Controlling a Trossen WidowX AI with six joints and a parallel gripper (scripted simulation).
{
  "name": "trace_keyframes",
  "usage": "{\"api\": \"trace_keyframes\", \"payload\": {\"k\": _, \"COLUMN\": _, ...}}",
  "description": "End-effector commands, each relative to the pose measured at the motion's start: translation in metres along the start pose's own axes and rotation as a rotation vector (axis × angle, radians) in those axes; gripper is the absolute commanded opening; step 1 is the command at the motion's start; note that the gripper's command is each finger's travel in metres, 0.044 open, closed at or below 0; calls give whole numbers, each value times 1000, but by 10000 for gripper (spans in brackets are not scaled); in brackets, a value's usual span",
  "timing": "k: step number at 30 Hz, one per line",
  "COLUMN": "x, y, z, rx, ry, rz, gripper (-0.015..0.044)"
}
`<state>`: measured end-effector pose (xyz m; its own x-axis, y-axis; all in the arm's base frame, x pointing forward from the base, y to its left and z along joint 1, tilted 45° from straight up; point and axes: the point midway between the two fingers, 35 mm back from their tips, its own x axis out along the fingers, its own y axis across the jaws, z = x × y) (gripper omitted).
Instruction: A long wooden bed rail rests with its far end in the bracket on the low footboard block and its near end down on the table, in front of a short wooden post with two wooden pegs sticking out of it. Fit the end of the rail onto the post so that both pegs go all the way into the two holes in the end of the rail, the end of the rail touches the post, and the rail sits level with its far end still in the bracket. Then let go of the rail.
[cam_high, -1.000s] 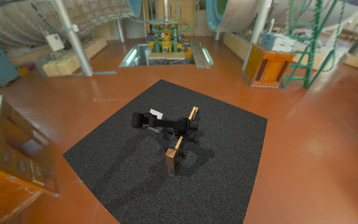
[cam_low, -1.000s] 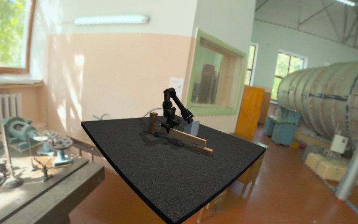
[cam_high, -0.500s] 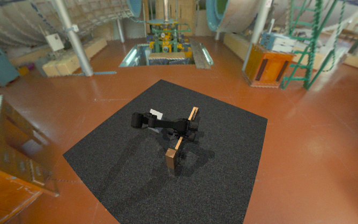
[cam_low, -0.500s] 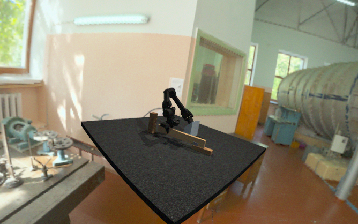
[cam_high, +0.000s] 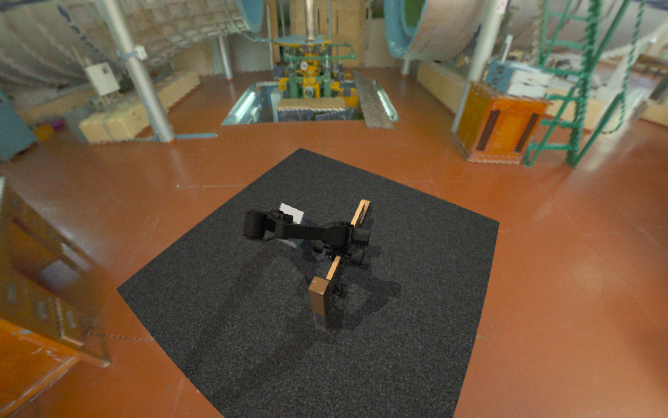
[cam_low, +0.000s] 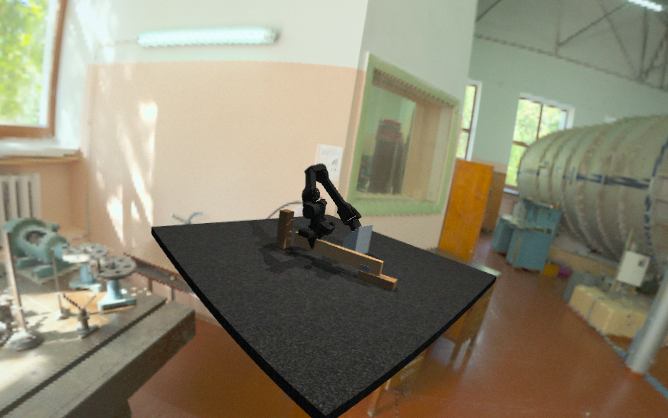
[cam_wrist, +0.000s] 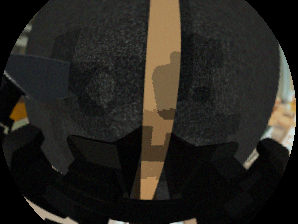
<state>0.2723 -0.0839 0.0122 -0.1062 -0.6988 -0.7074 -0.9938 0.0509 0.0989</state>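
Observation:
The long wooden rail (cam_high: 333, 267) (cam_low: 350, 256) (cam_wrist: 162, 30) runs between the upright post (cam_high: 318, 296) (cam_low: 285, 231) and the low footboard block (cam_low: 389, 282). Its far end sits at the block. Its near end is off the table, close beside the post, with a narrow gap seeming to show in the exterior view. My gripper (cam_low: 312, 243) (cam_wrist: 152, 128) is shut on the rail near the post end, with a finger on either side. The pegs and end holes cannot be made out, and the arm hides the rail's middle in the top view. Whether the rail is exactly level is unclear.
A pale upright panel (cam_high: 291, 214) (cam_low: 366, 241) (cam_wrist: 45, 77) stands behind the rail in the exterior view, partly under the arm in the top view. Everything stands on a dark mat-like table top (cam_high: 400, 325) (cam_low: 300, 320).

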Motion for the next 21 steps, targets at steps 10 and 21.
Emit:
{"api": "trace_keyframes", "payload": {"k": 10, "x": -3, "y": -2, "z": -6, "rx": 2, "ry": -2, "rz": -11, "gripper": 0}}
{"api": "trace_keyframes", "payload": {"k": 21, "x": -3, "y": -2, "z": -10, "rx": 2, "ry": -2, "rz": -11, "gripper": 0}}
